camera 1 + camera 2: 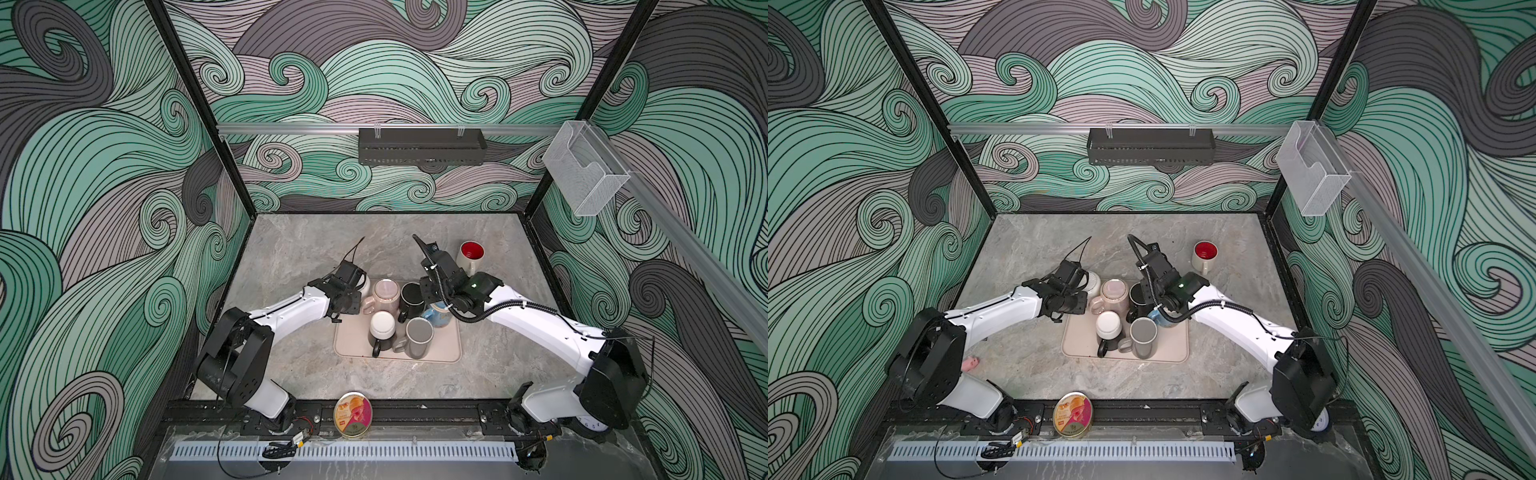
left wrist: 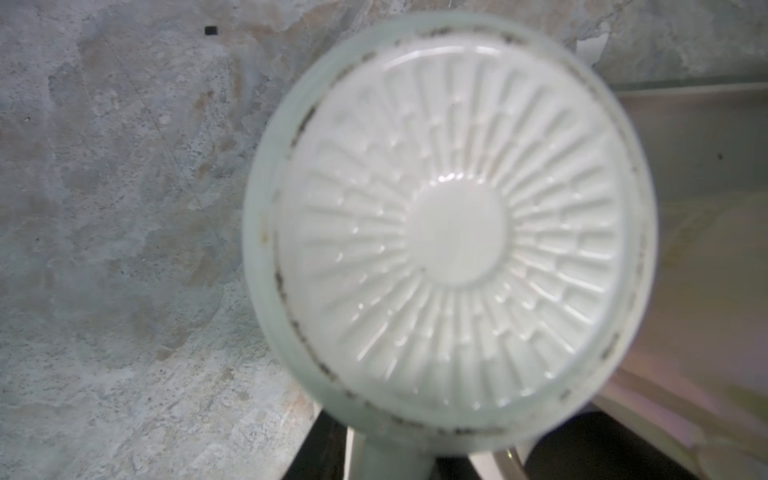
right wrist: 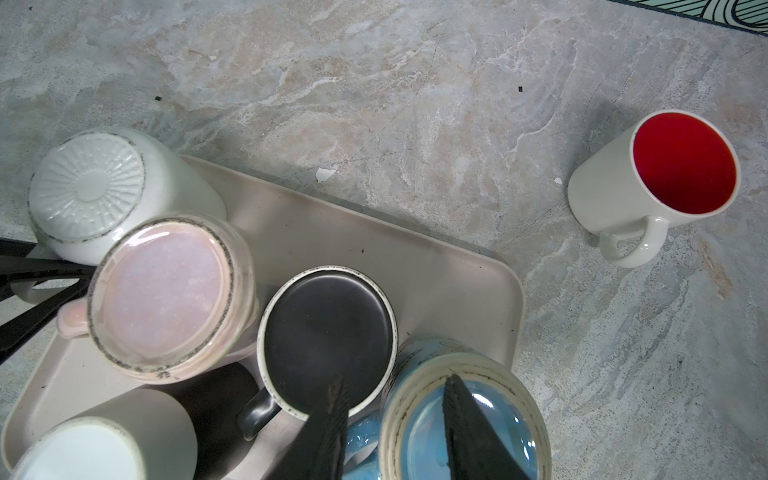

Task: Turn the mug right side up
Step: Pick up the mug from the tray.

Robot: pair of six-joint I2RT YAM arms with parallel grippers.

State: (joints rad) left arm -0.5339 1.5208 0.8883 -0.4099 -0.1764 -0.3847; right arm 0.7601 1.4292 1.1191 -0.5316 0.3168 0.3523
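Where the beige tray (image 1: pixel 444 345) has its upper-left corner, just left of frame centre in both top views, the white ribbed mug (image 1: pixel 365 283) sits base up and tilted. The left gripper (image 3: pixel 62 282) has its fingers (image 3: pixel 41 264) on either side of the handle (image 2: pixel 386 461); whether they clamp it cannot be told. The right gripper (image 3: pixel 395 378) hangs partly open, holding nothing, above the black mug (image 3: pixel 328 332) and blue mug (image 3: pixel 424 440).

stone table (image 1: pixel 299 249) carries beige tray (image 1: pixel 444 351), red-lined mug (image 1: pixel 471 255).
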